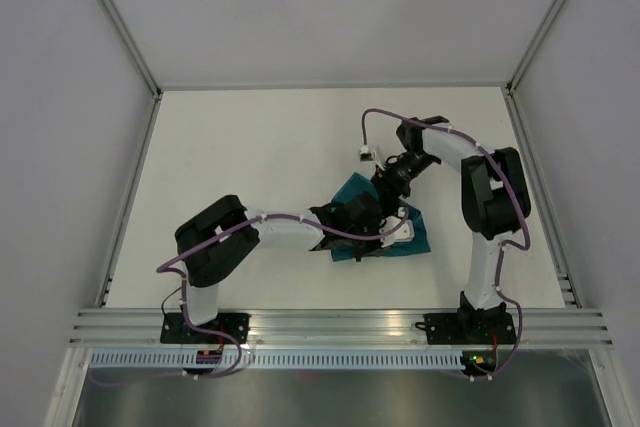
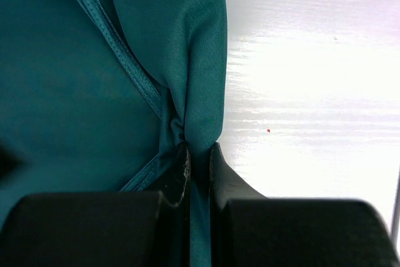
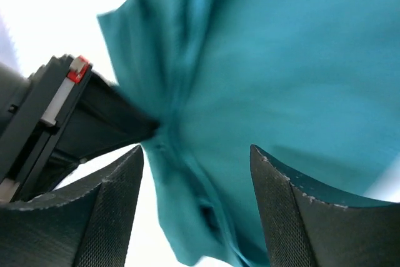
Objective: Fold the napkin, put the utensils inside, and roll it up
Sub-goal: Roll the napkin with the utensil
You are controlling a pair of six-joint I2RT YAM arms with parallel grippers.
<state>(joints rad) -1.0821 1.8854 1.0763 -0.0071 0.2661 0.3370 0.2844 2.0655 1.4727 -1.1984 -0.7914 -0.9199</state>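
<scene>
Judging by the drape, the napkin (image 2: 75,92) is thin, floppy and slick, and it's bunched mid-right on the desk (image 1: 260,147). A gathered fold by the hem is clamped in the jaws of the left gripper (image 2: 199,154). The jaws of the right gripper (image 3: 197,161) are spread wide over the cloth with nothing pinched, so a hemmed corner is probably best grabbed.

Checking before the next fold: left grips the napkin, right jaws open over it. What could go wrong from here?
1. Left gripper pinches only a thin bunched ridge of the napkin; a pull may slip it or crumple the fold.
2. Right gripper stands open at the cloth, close to the left one; moving may snag or collide.
</scene>
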